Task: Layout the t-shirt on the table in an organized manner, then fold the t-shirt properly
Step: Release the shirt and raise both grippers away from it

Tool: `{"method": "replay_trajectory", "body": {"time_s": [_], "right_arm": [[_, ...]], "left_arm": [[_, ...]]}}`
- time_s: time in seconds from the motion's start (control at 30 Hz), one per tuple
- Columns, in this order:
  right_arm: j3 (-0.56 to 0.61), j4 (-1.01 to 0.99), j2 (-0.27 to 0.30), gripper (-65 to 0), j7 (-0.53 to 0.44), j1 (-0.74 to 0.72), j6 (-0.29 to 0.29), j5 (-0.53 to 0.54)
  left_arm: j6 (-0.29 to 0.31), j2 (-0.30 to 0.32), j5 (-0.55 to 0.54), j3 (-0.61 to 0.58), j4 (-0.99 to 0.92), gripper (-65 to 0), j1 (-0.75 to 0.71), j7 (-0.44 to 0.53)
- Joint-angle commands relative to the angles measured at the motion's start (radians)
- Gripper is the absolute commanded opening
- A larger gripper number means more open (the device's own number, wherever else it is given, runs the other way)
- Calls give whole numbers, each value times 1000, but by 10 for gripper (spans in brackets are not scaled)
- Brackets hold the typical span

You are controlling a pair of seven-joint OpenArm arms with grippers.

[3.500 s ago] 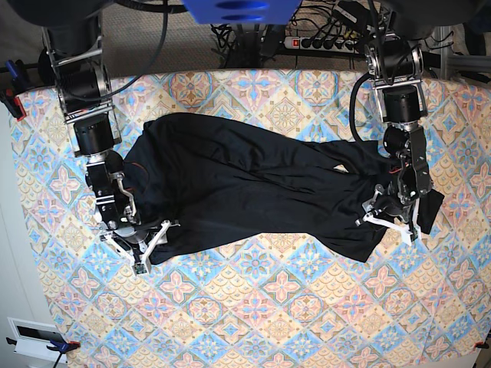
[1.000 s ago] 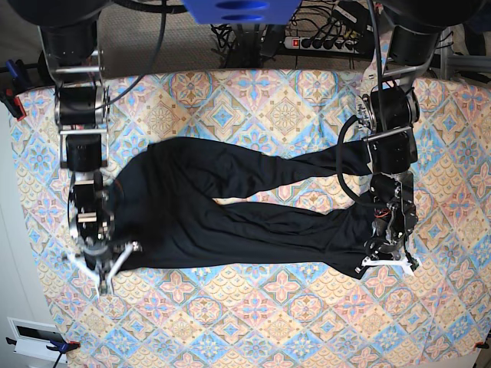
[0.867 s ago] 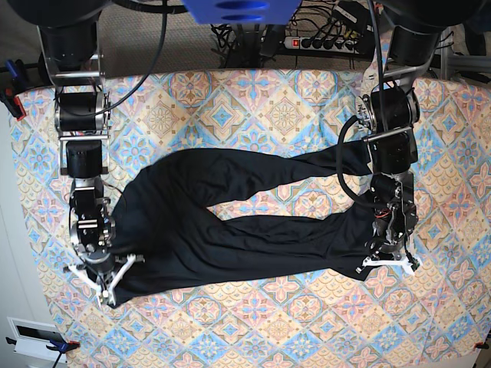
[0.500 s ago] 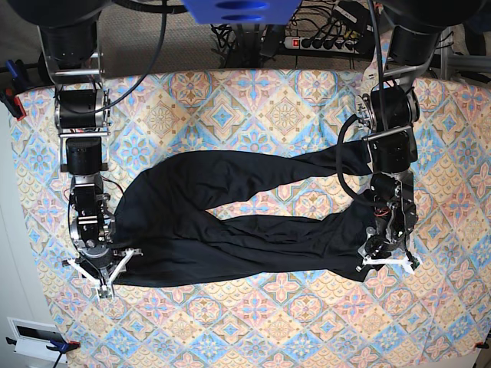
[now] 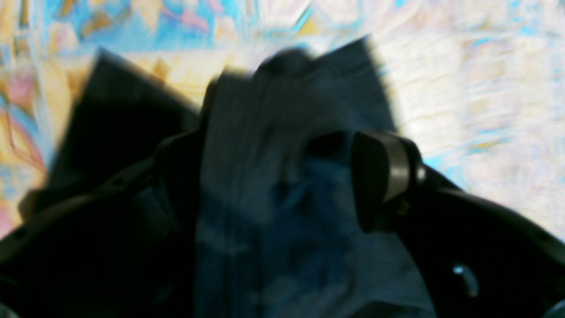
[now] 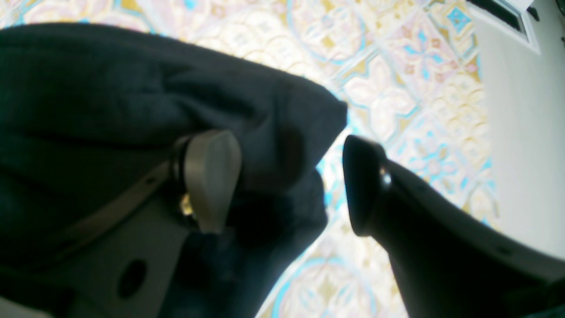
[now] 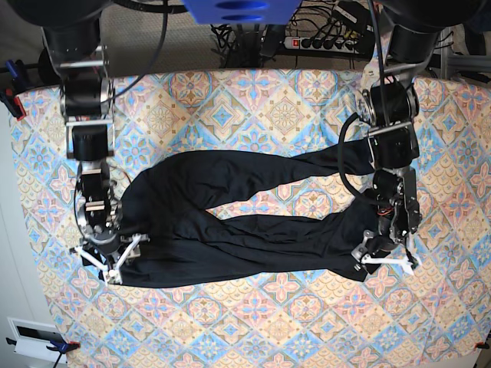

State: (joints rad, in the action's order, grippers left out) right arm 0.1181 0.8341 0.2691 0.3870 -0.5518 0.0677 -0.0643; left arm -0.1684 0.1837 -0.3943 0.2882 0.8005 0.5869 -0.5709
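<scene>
The black t-shirt (image 7: 230,249) lies stretched from left to right across the patterned table (image 7: 284,115), bunched into two long bands with a gap of cloth pattern between them. My left gripper (image 7: 383,259) stands open over the garment's right end. In the left wrist view, blurred fabric (image 5: 273,110) lies loose between the spread fingers (image 5: 384,176). At the garment's left end my right gripper (image 7: 109,261) is open too. In the right wrist view a corner of the t-shirt (image 6: 132,79) lies partly between the pads (image 6: 212,176), with table (image 6: 397,66) showing in the gap.
A power strip with cables (image 7: 322,42) lies behind the table's far edge. Clamps (image 7: 11,100) hold the cloth at the left edge. A white box (image 7: 34,337) sits off the table's front left corner.
Both grippers have opened and let go of the t-shirt's ends. The taut garment has slackened onto the table, and my right gripper has drawn back a little.
</scene>
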Motion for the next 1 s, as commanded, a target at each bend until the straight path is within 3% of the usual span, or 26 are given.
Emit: {"method": "replay_trajectory", "body": {"time_s": [0.0,0.1,0.33,0.53,0.6,0.73,0.87,0.97], "right_arm": [[-7,52,11,-267,-7,6,-6,4],[-84,202,40,-267,43,94,-7,4],[-303,560,45,-266,168,332,-4,4],[-412,827,32,-266,252,563,-4,22],[-464,874,-4,-266,303,609,1,120],[-505,910,-9,-268,418,645,10,407],[-505,899,-9,-268,517,648,10,676],[-496,897,-11,-268,539,645,10,759]], "left_arm": [[7,18,-4,1,104,-155,6,13],[7,26,-4,1,357,-155,-104,2],[19,27,-4,-22,831,-157,-407,-11],[94,102,-4,-148,1109,-157,-586,-240],[123,141,-4,-189,1152,-157,-595,-332],[158,201,-5,-252,1172,-158,-595,-456],[185,280,-5,-352,1172,-158,-597,-507],[185,323,-5,-432,1172,-158,-597,-515]]}}
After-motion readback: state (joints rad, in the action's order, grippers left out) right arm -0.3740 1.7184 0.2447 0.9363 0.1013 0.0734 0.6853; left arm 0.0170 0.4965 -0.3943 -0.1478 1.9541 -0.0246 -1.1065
